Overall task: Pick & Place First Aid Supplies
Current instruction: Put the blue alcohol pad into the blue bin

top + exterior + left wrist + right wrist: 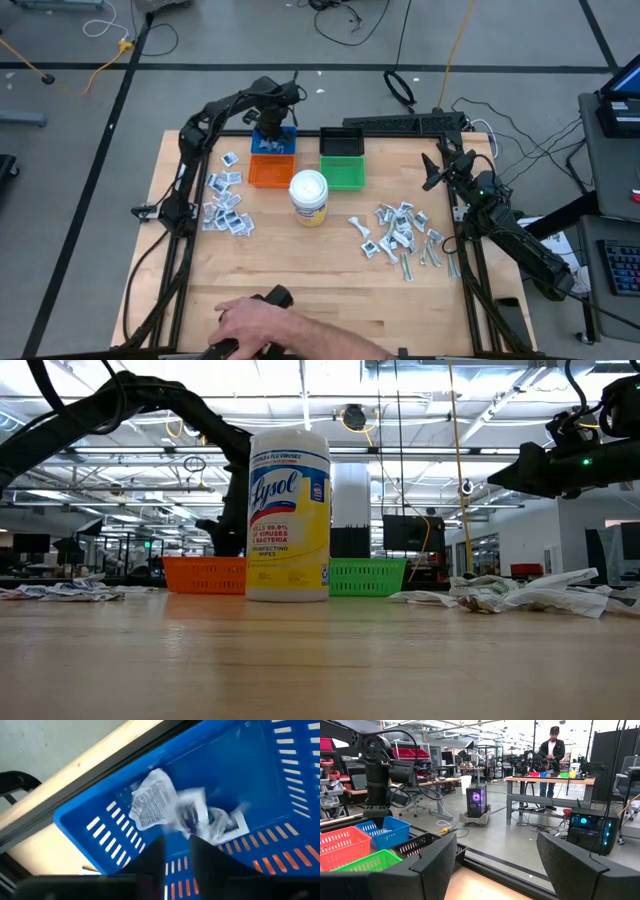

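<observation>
Over blue bin (273,139): left gripper (270,125) jaws slightly apart above packets (165,807); right gripper (432,172) jaws apart.

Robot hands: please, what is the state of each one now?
Left hand: over the blue bin, slightly open, holding nothing; packets lie below.
Right hand: open, empty, raised at the table's right.
</observation>
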Tool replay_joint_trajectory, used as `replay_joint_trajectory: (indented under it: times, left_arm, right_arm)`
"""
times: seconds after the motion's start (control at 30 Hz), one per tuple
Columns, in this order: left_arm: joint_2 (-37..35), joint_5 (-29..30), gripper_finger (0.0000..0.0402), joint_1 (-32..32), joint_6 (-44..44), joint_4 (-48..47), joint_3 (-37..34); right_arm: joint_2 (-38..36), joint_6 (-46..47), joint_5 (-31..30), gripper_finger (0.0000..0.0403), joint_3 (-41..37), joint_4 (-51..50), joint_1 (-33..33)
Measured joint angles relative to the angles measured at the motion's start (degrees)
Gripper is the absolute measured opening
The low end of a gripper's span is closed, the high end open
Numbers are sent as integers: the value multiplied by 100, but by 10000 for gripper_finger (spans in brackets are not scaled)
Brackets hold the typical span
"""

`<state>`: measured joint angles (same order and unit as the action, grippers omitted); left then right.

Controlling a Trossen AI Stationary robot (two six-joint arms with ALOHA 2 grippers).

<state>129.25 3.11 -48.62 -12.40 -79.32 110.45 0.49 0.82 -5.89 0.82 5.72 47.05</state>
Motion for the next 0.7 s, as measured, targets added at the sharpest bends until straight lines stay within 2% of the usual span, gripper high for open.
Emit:
replay_joint_trajectory:
  times: [0.17,0.3,0.5,0.7]
  left_arm:
    - [-12,-74,191,11,13,-7,0]
    - [-121,-163,235,3,-60,-50,0]
    - [-333,-485,263,-26,-154,-93,0]
    - [-592,-649,259,-3,-246,-183,-1]
  right_arm:
    - [0,1,0,272,-1,0,0]
    - [0,2,2,270,-2,2,-2]
    - [0,1,1,272,-1,0,-1]
    - [0,0,0,270,0,2,0]
